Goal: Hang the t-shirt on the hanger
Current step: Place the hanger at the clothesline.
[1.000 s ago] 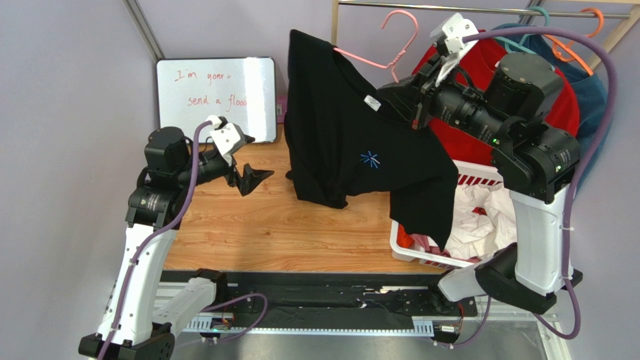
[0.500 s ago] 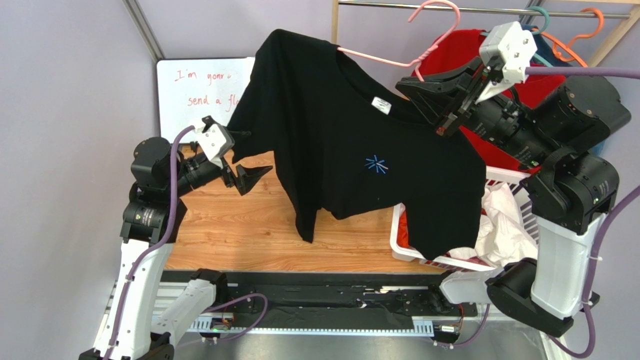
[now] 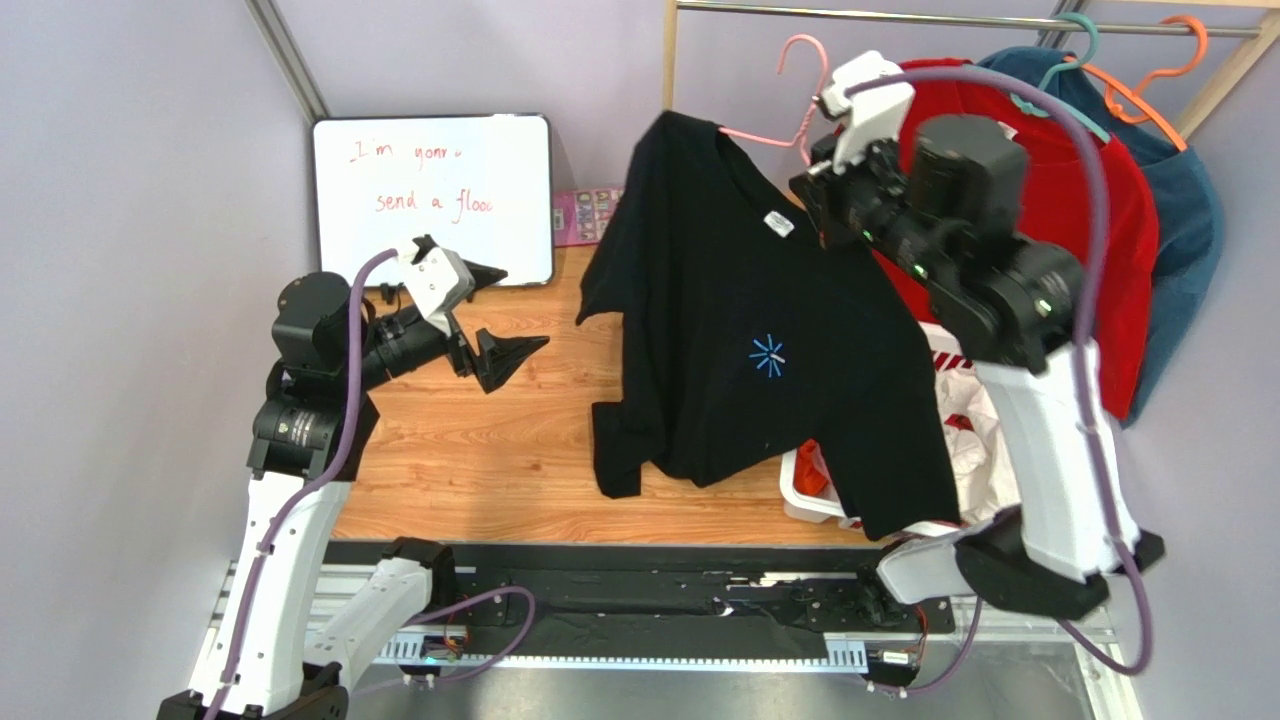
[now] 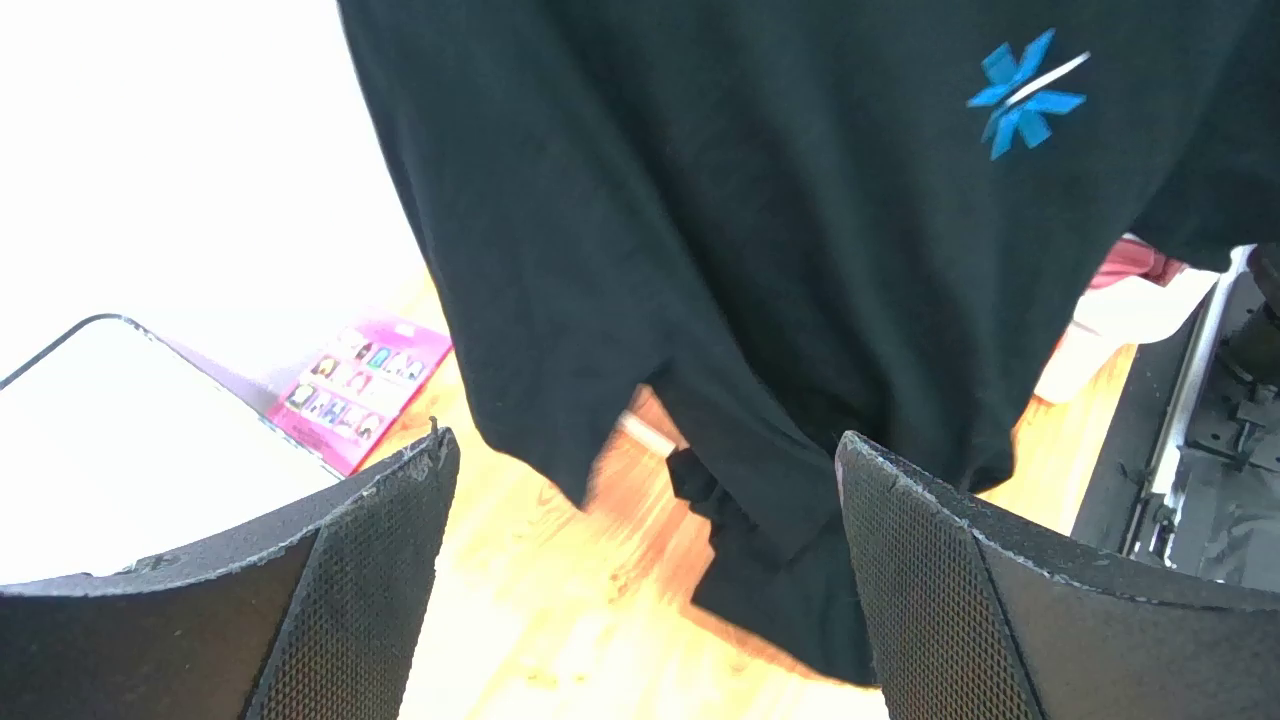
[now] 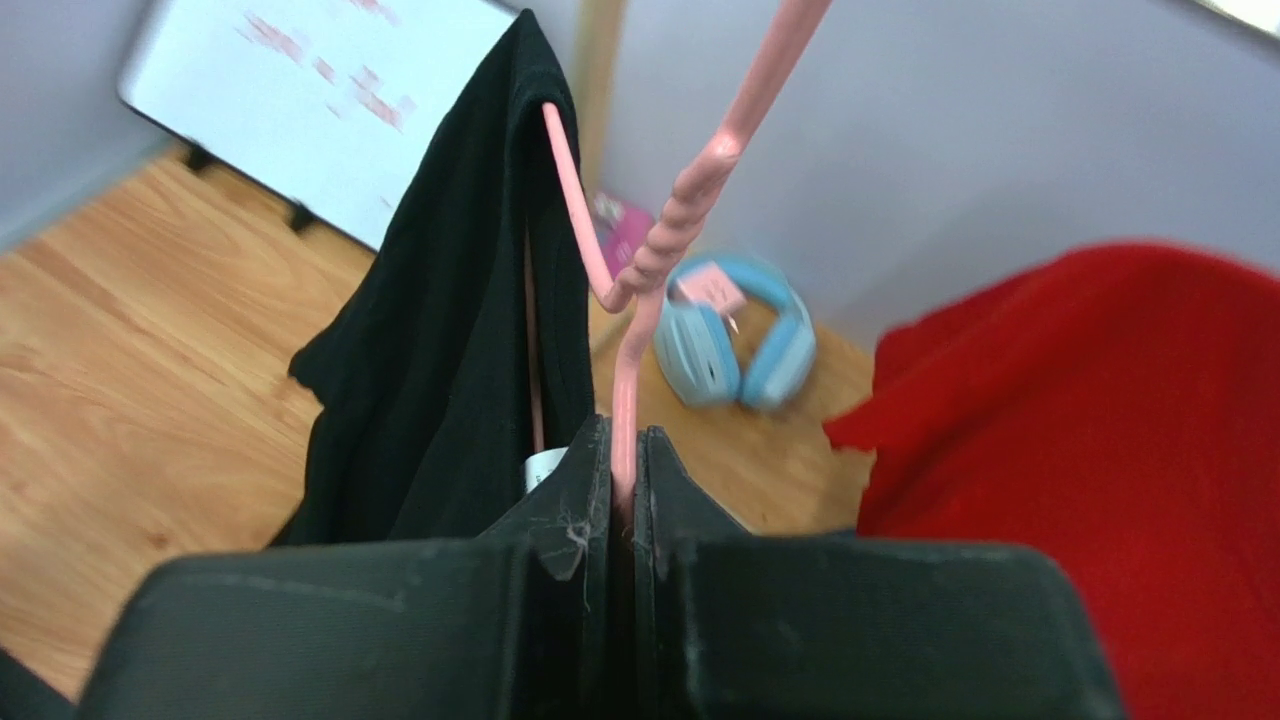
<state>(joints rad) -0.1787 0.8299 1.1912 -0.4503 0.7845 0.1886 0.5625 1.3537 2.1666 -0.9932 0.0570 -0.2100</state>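
The black t-shirt [image 3: 751, 345] with a blue chest mark hangs on the pink wire hanger [image 3: 792, 105], held in the air over the table's right half. My right gripper [image 3: 824, 173] is shut on the hanger's wire just below the twisted neck, as the right wrist view [image 5: 624, 450] shows. The hanger's hook points up toward the rail, not touching it. My left gripper [image 3: 496, 318] is open and empty, left of the shirt, above the wooden table. In the left wrist view the shirt [image 4: 781, 225] hangs ahead between the open fingers [image 4: 361, 585].
A metal rail [image 3: 902, 18] runs along the top with a red t-shirt [image 3: 1097, 195], a teal-blue shirt [image 3: 1187, 195], a teal hanger and an orange hanger [image 3: 1165, 60]. A white laundry basket [image 3: 962, 435] sits at right. A whiteboard [image 3: 428, 188] leans at back left. Blue headphones [image 5: 736, 338] lie on the table.
My right arm has swung the hanger and black t-shirt: first up and right, now back left and a little lower, with the shirt hanging narrower. My left gripper has stayed open, shifted slightly.
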